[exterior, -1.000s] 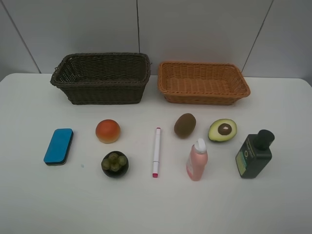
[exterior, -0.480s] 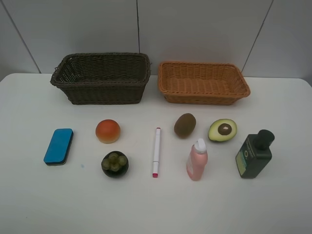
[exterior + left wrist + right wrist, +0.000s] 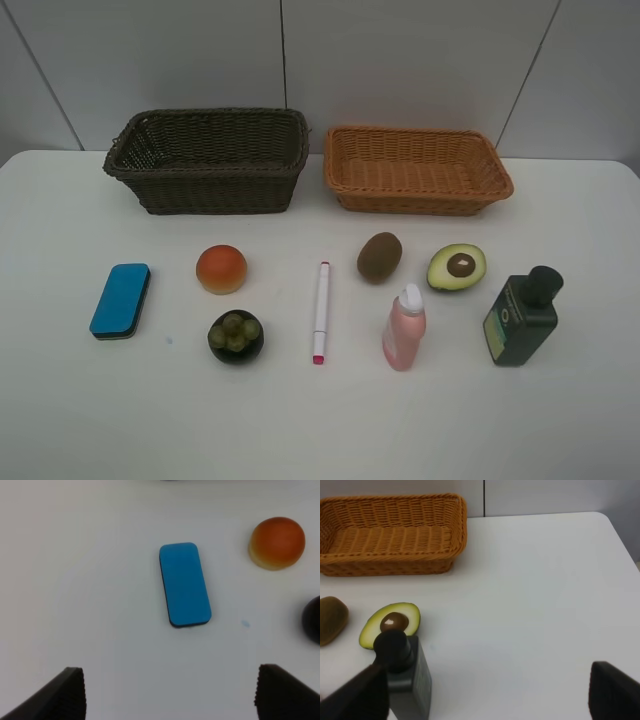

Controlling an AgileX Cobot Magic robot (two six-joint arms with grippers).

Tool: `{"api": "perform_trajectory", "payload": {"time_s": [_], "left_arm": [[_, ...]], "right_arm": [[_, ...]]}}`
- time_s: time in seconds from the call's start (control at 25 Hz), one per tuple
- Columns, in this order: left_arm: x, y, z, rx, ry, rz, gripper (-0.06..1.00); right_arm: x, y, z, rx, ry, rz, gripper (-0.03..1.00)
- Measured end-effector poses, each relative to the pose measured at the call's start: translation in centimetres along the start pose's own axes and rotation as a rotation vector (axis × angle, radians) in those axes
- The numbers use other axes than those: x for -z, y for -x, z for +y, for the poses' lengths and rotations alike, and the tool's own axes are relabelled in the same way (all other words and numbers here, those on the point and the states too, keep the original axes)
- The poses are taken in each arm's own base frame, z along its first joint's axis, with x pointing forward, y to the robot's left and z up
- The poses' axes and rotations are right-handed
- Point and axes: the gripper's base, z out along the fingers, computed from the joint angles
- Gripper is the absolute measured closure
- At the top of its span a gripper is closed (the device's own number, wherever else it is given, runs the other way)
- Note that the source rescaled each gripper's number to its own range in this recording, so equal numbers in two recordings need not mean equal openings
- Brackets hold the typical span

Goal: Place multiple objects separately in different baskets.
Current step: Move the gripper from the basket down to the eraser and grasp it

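Two baskets stand side by side across the upper part of the high view, close but apart: the dark basket left of centre and the tan basket right of centre. All eight items rest on the white counter below them, none in a basket.

At the left lies the eraser, flat. To its right is the bun, with the mangosteen just below it. The marker lies at centre, running up and down the frame with its pink end lowest. Right of centre sit the kiwi and the avocado, cut face up with the pit showing. The pink bottle stands below the kiwi. The green bottle stands at the far right, below the avocado.

The left gripper hangs over the counter near the eraser — jaws wide apart, clear of it. The right gripper is spread wider still, and the green bottle shows beside one finger — whether they touch cannot be told.
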Motion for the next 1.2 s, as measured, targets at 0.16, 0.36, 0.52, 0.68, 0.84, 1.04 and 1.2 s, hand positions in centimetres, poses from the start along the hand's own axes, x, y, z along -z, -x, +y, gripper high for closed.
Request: {"api": "perform_trajectory", "payload": {"time_s": [0.16, 0.36, 0.52, 0.68, 0.84, 1.04, 1.2], "left_arm": [[-3.9, 2.9, -0.3, 0.028, -0.022, 0.19, 0.12], [-9.8, 5.3, -0.4, 0.055, -0.025, 0.4, 0.12], [-14.4, 5.9, -0.4, 0.072, -0.022, 0.505, 0.12], [-18.1, 5.7, -0.4, 0.089, -0.02, 0.557, 0.12], [-20.7, 5.1, -0.4, 0.106, -0.017, 0.577, 0.12], [-23.2, 4.3, -0.3, 0.113, -0.009, 0.586, 0.12], [-25.1, 3.6, -0.1, 0.117, -0.001, 0.583, 0.12]], "right_arm": [[0.0, 0.0, 0.0, 0.0, 0.0, 0.0, -0.03], [0.0, 0.0, 0.0, 0.0, 0.0, 0.0, -0.03], [0.0, 0.0, 0.0, 0.0, 0.0, 0.0, -0.03], [0.0, 0.0, 0.0, 0.0, 0.0, 0.0, -0.03], [0.0, 0.0, 0.0, 0.0, 0.0, 0.0, -0.03], [0.0, 0.0, 0.0, 0.0, 0.0, 0.0, -0.03], [0.0, 0.0, 0.0, 0.0, 0.0, 0.0, -0.03]]}}
